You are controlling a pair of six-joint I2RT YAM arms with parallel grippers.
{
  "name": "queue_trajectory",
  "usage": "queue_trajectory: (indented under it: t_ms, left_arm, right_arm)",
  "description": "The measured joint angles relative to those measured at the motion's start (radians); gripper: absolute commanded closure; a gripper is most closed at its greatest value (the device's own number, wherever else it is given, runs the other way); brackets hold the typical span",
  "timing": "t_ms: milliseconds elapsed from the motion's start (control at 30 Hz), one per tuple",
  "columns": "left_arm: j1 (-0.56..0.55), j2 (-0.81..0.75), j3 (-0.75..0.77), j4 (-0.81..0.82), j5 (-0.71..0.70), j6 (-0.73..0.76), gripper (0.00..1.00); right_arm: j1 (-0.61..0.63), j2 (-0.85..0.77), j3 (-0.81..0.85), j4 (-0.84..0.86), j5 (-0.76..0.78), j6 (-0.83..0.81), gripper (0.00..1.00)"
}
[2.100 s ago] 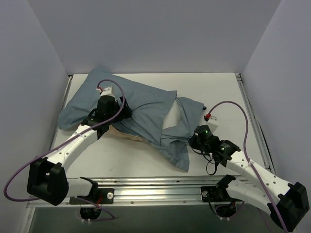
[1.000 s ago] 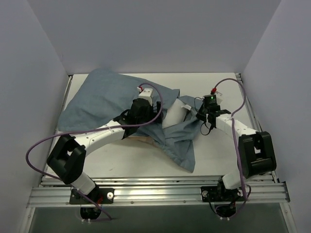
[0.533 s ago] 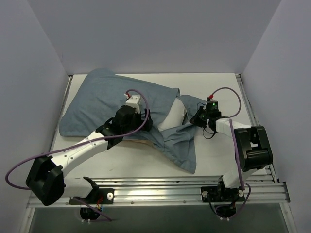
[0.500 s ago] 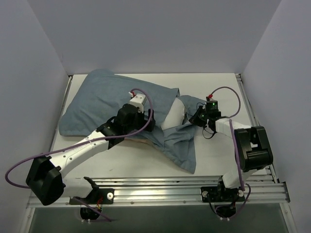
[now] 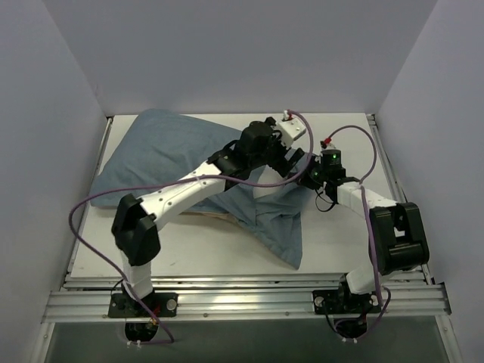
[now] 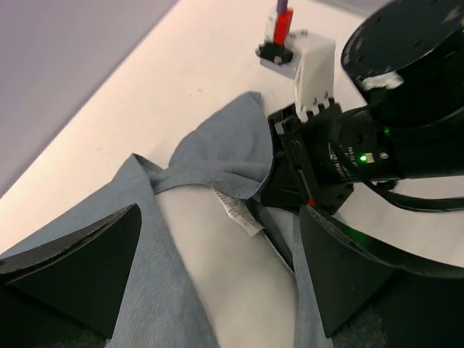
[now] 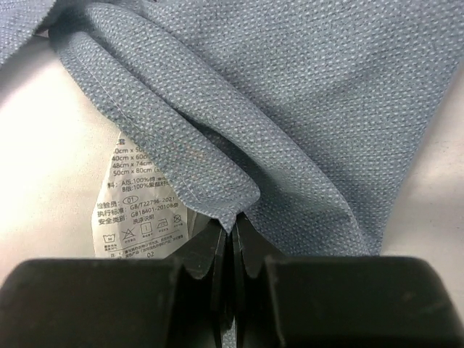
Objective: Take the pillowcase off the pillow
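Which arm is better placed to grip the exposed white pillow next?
Probably left. The left gripper is open over the bare pillow, while the right gripper is shut on the pillowcase hem.

Pillowcase (image 5: 166, 151): dull grey-blue across the top view. Close up from the right wrist it's a fine pale-dot weave on blue. Thin tan/beige strip (image 5: 206, 216) along its 6 o'clock edge.

Pillow (image 6: 225, 297): plain white. Tag (image 7: 141, 210): white w/ dark grey print & wash symbols.

Left gripper (image 6: 217, 232): matte black fingers. Right gripper (image 7: 232, 243): black too.

Arms (image 5: 181, 189): white shells, black joints. Cables (image 5: 72, 223): purple. Red plug (image 6: 283, 22) on a white housing at 12 o'clock in the left wrist view. Green LED (image 6: 360, 156) on black casing at 3 o'clock.

Table (image 5: 227, 249): white. Walls (image 5: 242, 53): pale lilac-grey. Rail (image 5: 242, 291): silver, 6 o'clock in the top view.
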Motion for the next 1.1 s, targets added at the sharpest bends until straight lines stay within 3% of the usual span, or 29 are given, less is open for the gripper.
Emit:
queue_trajectory:
  t_ms: [67,267,600,667,900,1100]
  left_arm:
    - [0.000,0.105,0.089,-0.040,0.024,0.047,0.10]
    - [0.009,0.365,0.316,-0.207,0.074,0.151,0.19]
    - [0.101,0.515,0.476,-0.393,0.179,0.160,0.23]
    - [0.112,0.487,0.408,-0.374,0.200,0.143,0.23]
    - [0.106,0.217,-0.050,-0.194,0.227,0.060,0.24]
    - [0.059,0.051,-0.303,-0.092,0.187,-0.033,0.24]
  right_arm:
    - [0.000,-0.001,0.001,0.000,0.000,-0.003,1.00]
    - [0.006,-0.002,0.004,-0.015,0.002,-0.023,1.00]
    - [0.007,-0.034,0.005,-0.060,0.046,-0.063,1.00]
    - [0.007,-0.051,0.004,-0.069,0.064,-0.065,1.00]
    - [0.046,-0.145,-0.026,-0.091,0.069,-0.061,1.00]
    - [0.129,-0.195,-0.076,-0.109,0.086,-0.039,1.00]
